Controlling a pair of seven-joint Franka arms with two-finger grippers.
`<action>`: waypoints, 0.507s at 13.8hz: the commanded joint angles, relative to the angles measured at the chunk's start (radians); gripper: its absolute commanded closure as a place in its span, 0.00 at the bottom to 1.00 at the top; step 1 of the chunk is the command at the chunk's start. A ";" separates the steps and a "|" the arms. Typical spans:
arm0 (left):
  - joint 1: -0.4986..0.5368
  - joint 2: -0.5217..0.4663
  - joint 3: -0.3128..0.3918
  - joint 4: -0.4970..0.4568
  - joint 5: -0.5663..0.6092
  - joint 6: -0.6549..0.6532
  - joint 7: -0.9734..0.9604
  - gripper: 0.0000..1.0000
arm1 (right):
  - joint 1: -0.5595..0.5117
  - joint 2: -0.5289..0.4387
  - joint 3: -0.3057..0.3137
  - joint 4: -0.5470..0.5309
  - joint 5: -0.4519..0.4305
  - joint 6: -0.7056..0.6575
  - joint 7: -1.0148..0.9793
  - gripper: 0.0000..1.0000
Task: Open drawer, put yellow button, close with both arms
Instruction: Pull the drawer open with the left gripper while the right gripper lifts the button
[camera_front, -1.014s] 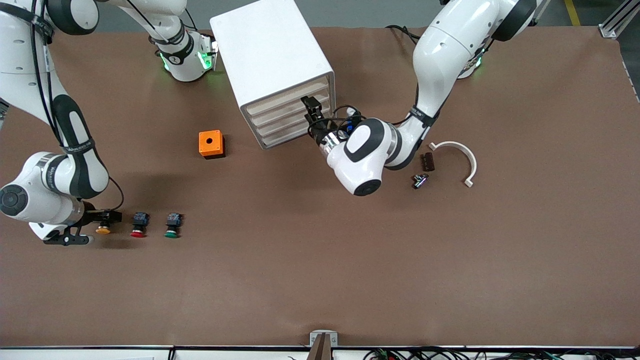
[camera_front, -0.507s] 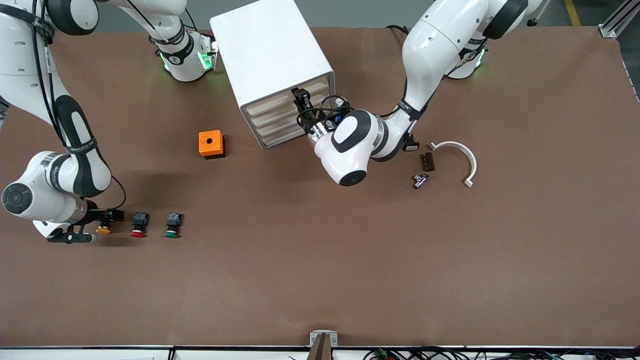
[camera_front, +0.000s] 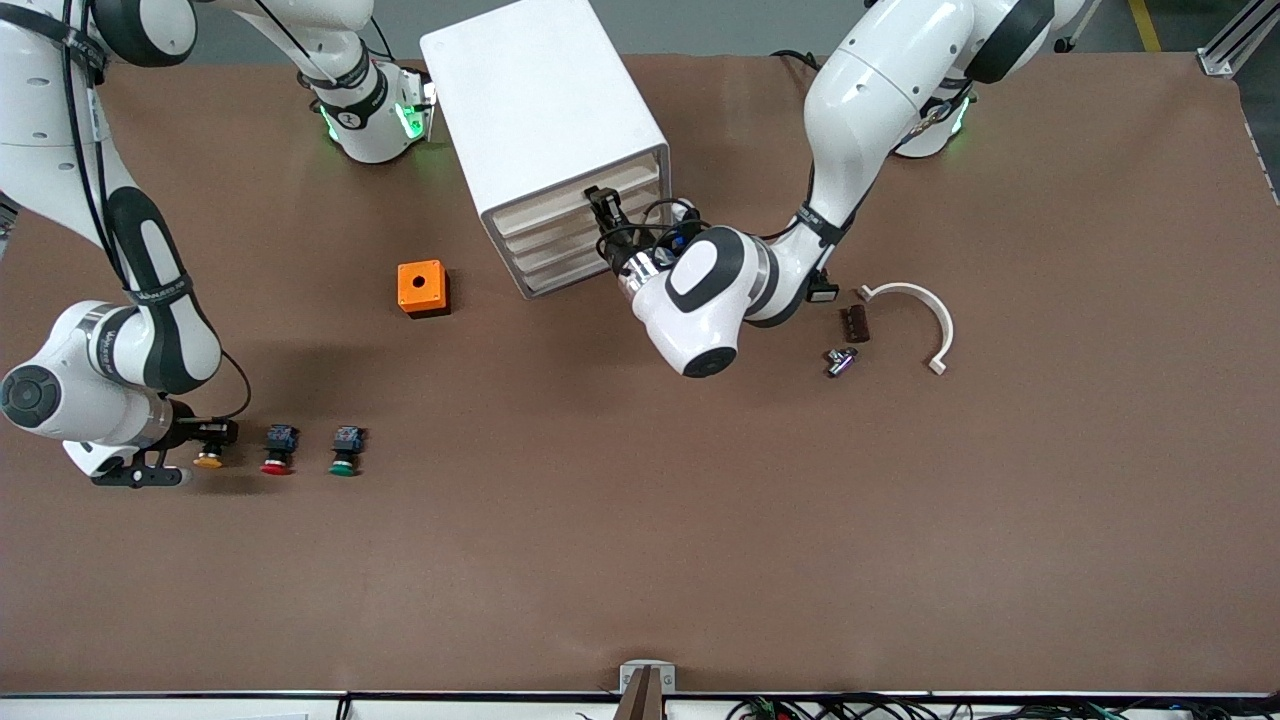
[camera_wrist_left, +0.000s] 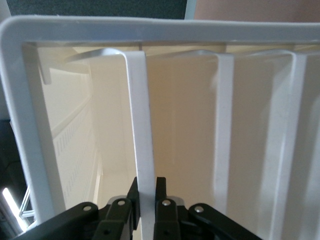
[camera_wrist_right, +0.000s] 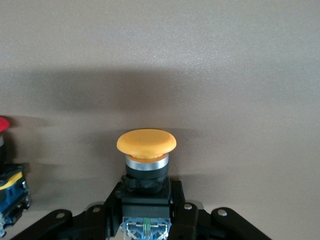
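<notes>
Our left hand (camera_wrist_left: 146, 197) pinches the top drawer's handle (camera_wrist_left: 142, 130), while our right hand (camera_wrist_right: 145, 207) clamps the yellow button (camera_wrist_right: 146, 150) on the table (camera_front: 640, 520).

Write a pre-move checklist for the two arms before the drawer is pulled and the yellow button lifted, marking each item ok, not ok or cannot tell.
1. Left claw shut on the drawer handle: ok.
2. Right claw shut on the yellow button: ok.
3. Drawer open: not ok, flush with the cabinet.
4. Red button apart from right claw: ok.
5. Drawer interior free: cannot tell.
</notes>
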 joint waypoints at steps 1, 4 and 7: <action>0.028 0.016 0.069 0.017 -0.006 0.005 0.015 1.00 | -0.012 -0.007 0.007 -0.008 -0.007 -0.004 -0.006 0.91; 0.058 0.020 0.113 0.056 -0.012 0.008 0.030 1.00 | -0.005 -0.045 0.012 0.003 -0.006 -0.097 0.000 0.94; 0.087 0.020 0.152 0.076 -0.009 0.009 0.102 1.00 | 0.001 -0.108 0.018 0.010 -0.001 -0.174 0.003 0.93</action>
